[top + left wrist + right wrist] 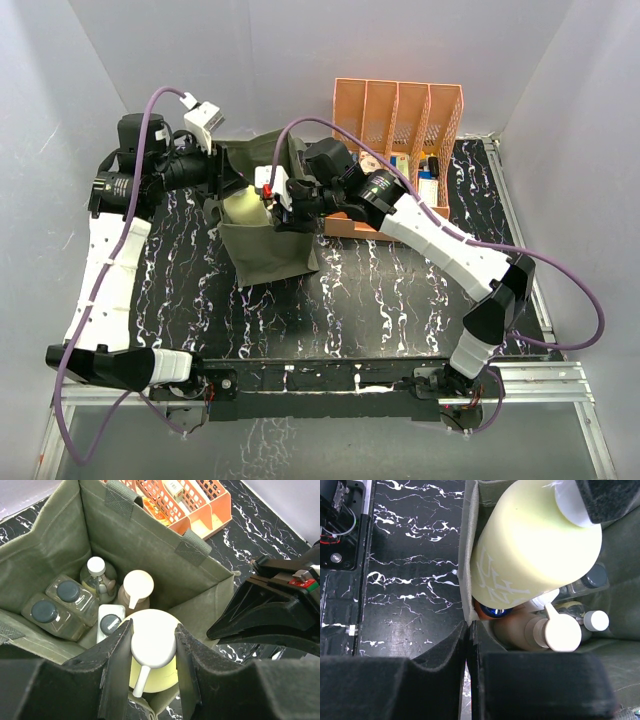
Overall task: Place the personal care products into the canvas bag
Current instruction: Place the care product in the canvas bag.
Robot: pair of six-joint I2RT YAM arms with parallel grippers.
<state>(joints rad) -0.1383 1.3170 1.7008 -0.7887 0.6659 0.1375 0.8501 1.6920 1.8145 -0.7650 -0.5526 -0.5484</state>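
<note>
**Top external view.**
- Desk (380,290): black, white-veined.
- Canvas bag (270,255): olive green, standing open at centre left.
- Peach file organiser (400,110): at the far edge, right of the bag.
- Left claw (232,185): reaches over the bag mouth from the left.
- Pale yellow bottle (243,206): shows at the bag mouth.
- Right claw (280,205): at the bag's right rim.

**Left wrist view.**
- Left claw (152,630): part open. Its two pads clamp the white pump cap of the pale yellow bottle (167,675), which is tilted at the near side of the bag opening.
- Bag (150,545), on its floor:
  - two clear dark-capped bottles (44,611), (69,591), side by side;
  - one clear pale-capped bottle (96,567);
  - tall beige bottle (137,587);
  - white grey-capped bottle (110,624).
- Organiser (200,505): beyond the bag's far wall.
- Right claw (270,605): outside the bag's right corner.

**Right wrist view.**
- Right claw (469,630): pads pressed together, pinching the bag's upper edge (467,580) between them.
- Pale yellow bottle (530,555): just inside that wall, lower body within the bag.
- Small orange-blue bottle (492,611): beneath it, partly hidden.
- Beige pump bottle (555,632): beside that one.
- Bare desk (410,555): outside the fabric.
</note>
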